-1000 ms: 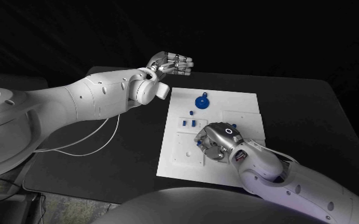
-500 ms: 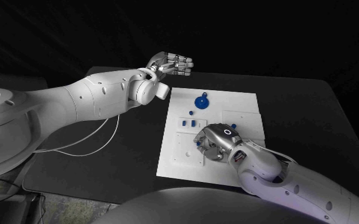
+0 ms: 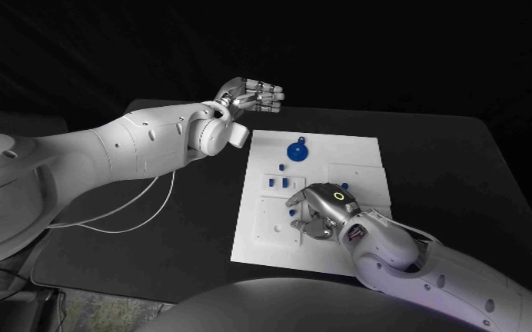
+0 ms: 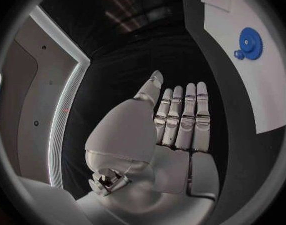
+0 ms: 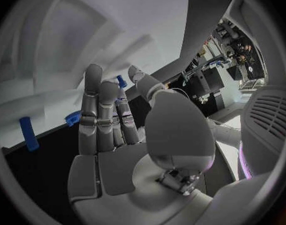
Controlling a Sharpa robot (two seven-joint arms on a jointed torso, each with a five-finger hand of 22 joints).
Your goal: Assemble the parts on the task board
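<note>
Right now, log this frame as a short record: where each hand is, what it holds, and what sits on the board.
left hand: raised beyond the board's far left corner, fingers straight and together, holding nothing
right hand: low over the middle of the task board, fingers bent down; contact with a part cannot be told
blue gear: lying flat on the far part of the board
small blue parts: by the board's middle, next to the right hand

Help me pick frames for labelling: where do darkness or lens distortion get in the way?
Head view: dark surroundings, yet the white task board and blue gear read clearly. Left wrist view: fisheye bends the board's edge behind the left hand. Right wrist view: the right hand hides much.
</note>
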